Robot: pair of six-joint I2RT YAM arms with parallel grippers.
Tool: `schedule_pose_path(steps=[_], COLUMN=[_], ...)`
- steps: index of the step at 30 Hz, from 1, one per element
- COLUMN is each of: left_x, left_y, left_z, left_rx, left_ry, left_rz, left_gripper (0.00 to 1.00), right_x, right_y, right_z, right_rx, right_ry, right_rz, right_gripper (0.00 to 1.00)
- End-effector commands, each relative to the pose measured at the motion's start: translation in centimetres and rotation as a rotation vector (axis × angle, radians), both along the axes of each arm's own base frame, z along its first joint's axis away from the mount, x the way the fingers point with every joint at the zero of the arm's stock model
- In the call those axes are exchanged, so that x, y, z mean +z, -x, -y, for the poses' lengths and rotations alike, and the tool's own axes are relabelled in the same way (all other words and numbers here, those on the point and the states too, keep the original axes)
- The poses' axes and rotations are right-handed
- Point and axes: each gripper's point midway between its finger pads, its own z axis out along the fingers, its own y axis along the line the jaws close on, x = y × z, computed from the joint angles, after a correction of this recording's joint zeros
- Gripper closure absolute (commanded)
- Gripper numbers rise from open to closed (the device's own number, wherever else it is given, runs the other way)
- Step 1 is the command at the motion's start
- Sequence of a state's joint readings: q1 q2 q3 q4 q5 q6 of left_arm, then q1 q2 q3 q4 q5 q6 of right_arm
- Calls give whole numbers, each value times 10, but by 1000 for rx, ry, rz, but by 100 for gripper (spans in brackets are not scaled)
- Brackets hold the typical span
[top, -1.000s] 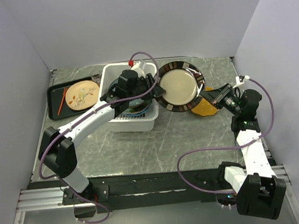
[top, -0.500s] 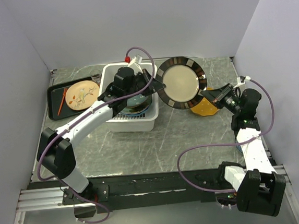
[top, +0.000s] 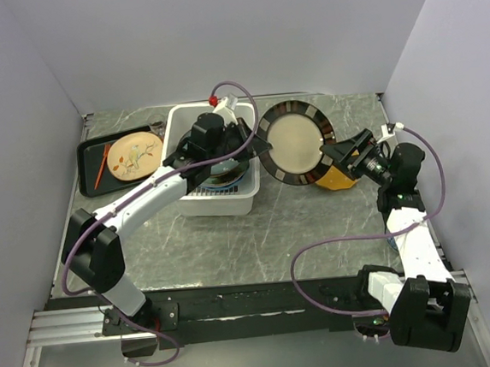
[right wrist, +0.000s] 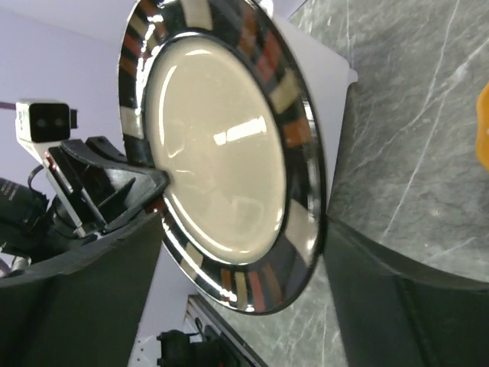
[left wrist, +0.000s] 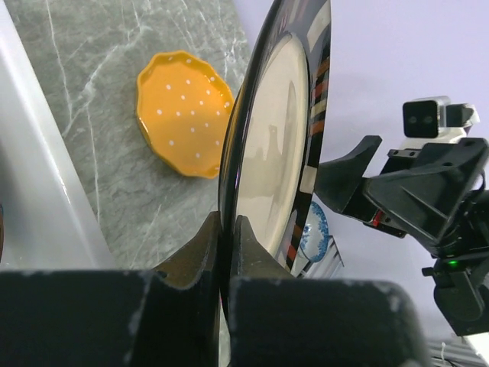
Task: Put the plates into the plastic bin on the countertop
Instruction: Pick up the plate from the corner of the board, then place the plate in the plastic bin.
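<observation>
Your left gripper point(top: 260, 149) now pinches the left rim of the tan dark-rimmed plate point(top: 294, 140); a second ago its jaws stood apart there. Your right gripper point(top: 331, 154) no longer clamps the right rim, and its fingers now stand wide on either side of it. The plate, lifted slightly half a second ago, now hangs a little lower.

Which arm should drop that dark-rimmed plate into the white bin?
Left. The left gripper is shut on the rim of the dark-rimmed plate, right beside the bin. The right gripper stands open, gripping nothing.
</observation>
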State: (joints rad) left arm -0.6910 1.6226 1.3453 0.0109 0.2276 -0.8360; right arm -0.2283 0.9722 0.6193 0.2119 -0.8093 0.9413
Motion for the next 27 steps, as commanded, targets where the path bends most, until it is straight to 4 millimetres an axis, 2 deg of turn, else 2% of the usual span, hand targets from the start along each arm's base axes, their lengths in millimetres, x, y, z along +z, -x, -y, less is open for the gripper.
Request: schedule_pose_path(steps=[1, 6, 14, 20, 27], left_x=[13, 11, 20, 31, 46], left_y=[5, 5, 1, -9, -21], left_z=[5, 6, 0, -18, -49], left_rx=[-39, -41, -16, 12, 44], left_ry=[-2, 1, 4, 34, 94], left_rz=[76, 70, 88, 94, 102], left_gripper=[99, 99, 99, 99, 99], right_x=[55, 54, 52, 49, 46], right_y=[-3, -3, -5, -7, -10], right_z=[2, 7, 8, 9, 11], right_rx=[-12, -49, -54, -61, -64], right_ry=[81, 104, 106, 108, 109], right_rz=[196, 194, 184, 175, 168], right_gripper=[1, 0, 0, 0, 0])
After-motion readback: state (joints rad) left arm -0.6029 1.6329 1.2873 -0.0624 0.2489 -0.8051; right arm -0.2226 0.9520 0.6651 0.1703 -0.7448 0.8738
